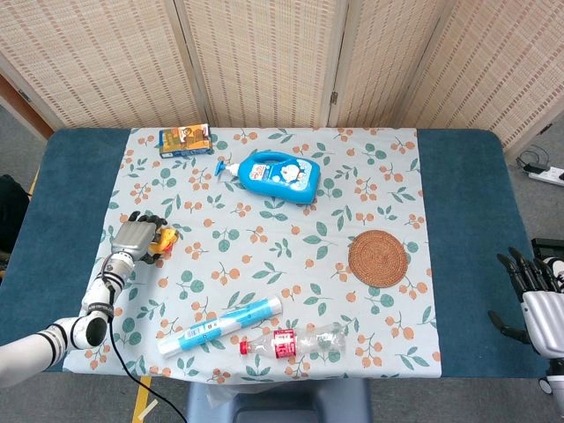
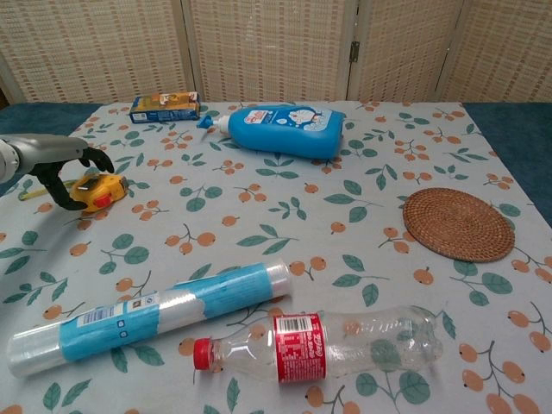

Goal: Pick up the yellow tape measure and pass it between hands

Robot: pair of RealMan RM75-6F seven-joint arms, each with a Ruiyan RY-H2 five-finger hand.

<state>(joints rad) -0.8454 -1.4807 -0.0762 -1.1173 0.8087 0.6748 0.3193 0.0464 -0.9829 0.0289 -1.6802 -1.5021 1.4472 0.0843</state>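
Note:
The yellow tape measure [image 2: 98,191] lies on the floral cloth near the table's left side, a short strip of tape pulled out to its left. In the head view the tape measure [image 1: 164,240] peeks out just right of my left hand [image 1: 133,236]. My left hand [image 2: 53,161] arches over it, curled fingers [image 2: 97,157] above its top and the thumb by its left edge; no firm grip shows. My right hand [image 1: 535,289] hangs off the table's right edge, fingers spread and holding nothing.
A blue detergent bottle [image 2: 280,129] and a small box [image 2: 164,106] lie at the back. A woven coaster [image 2: 458,223] sits at the right. A roll of wrap [image 2: 151,317] and a clear plastic bottle [image 2: 319,343] lie along the front edge.

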